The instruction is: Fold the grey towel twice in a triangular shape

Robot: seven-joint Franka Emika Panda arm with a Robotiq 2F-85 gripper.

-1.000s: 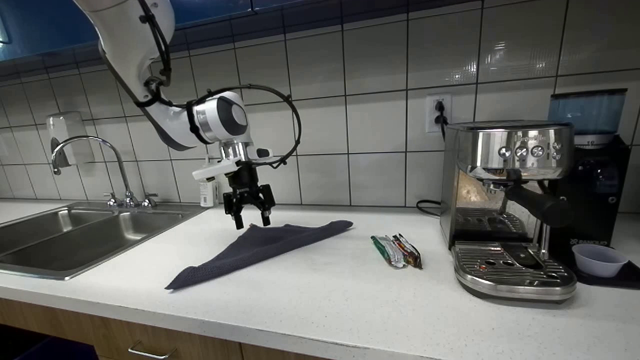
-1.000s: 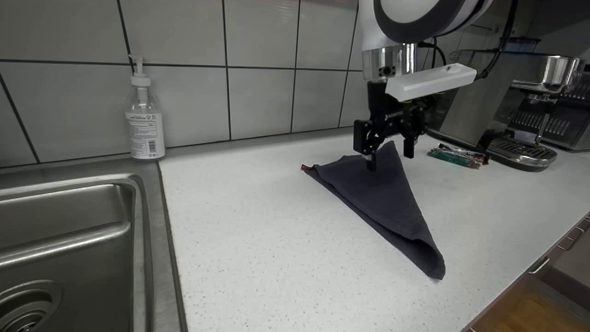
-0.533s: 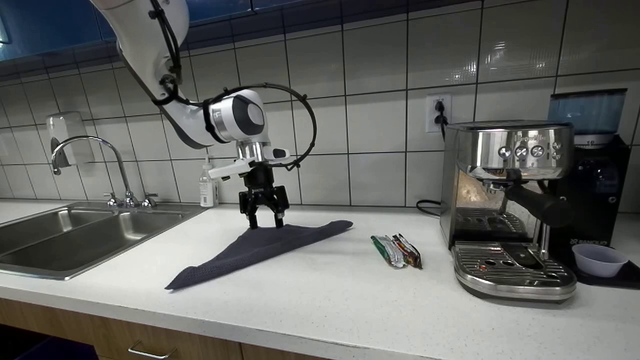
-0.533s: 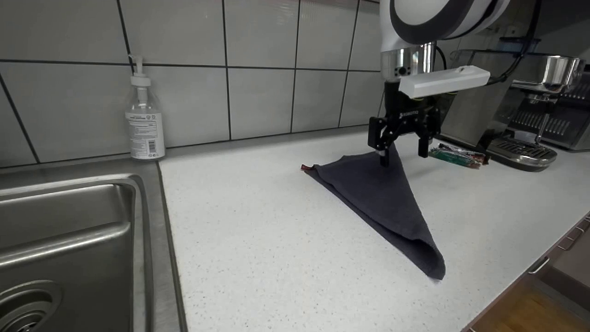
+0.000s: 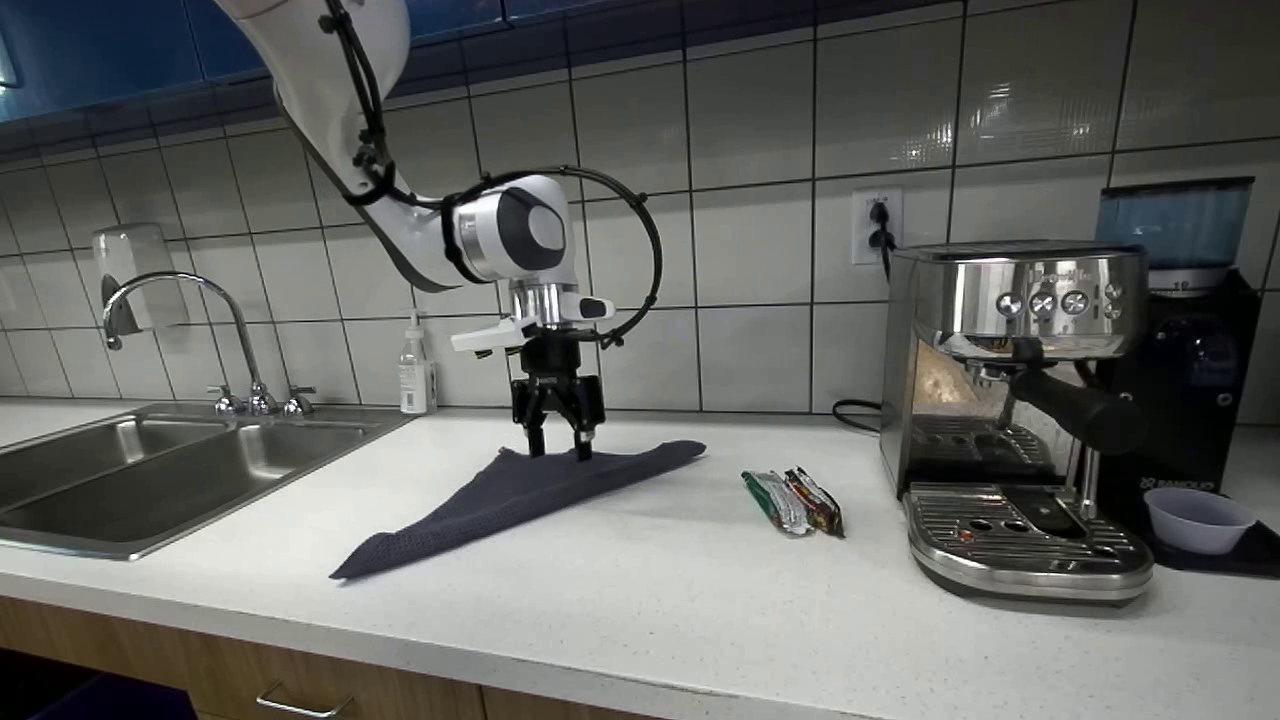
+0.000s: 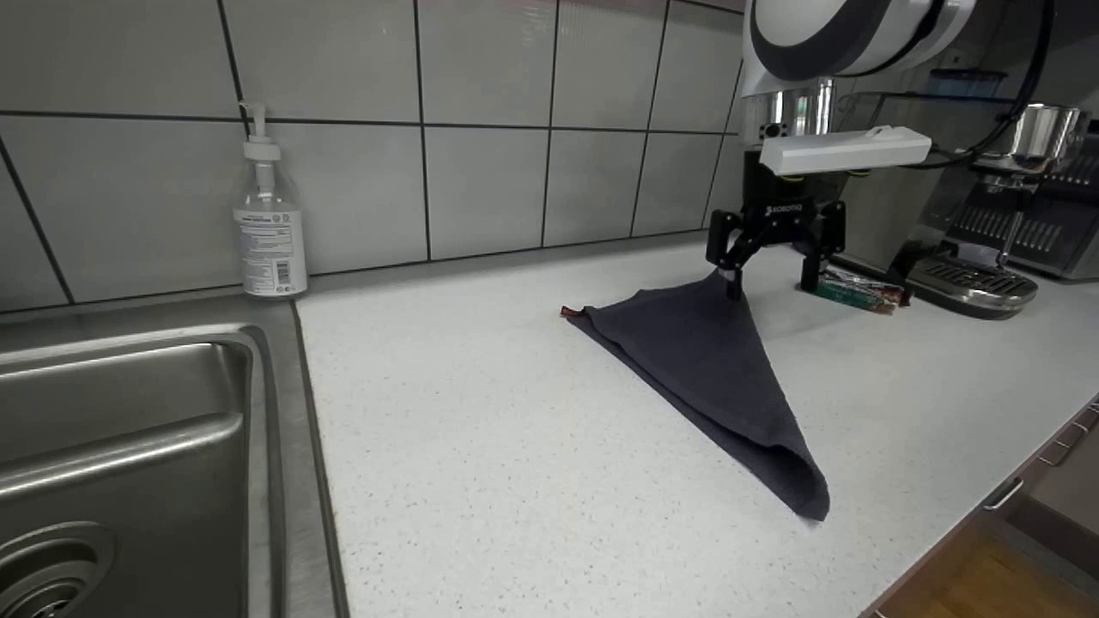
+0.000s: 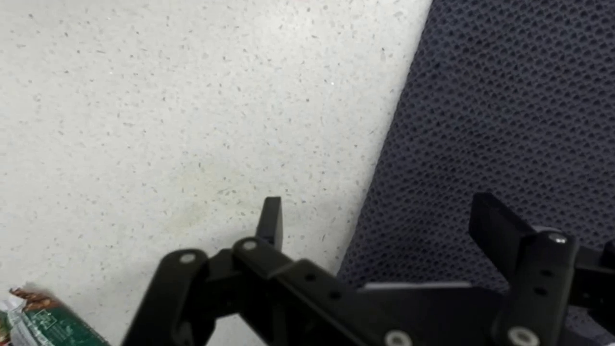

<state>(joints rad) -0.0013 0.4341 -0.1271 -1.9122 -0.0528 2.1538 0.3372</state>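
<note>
Shiny packets (image 5: 785, 503) lie near an espresso machine (image 5: 980, 395).

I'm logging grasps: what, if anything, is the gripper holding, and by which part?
Nothing is held: the gripper is open, straddling an edge of the grey towel.

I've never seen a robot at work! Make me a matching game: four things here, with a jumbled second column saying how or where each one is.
1. towel
2. gripper
3. pump bottle
4. shiny packets

A. open, astride the towel's edge
B. between towel and coffee machine
C. beside the sink
D. dark grey, roughly triangular

Pairs: 1-D, 2-A, 3-C, 4-B
</note>
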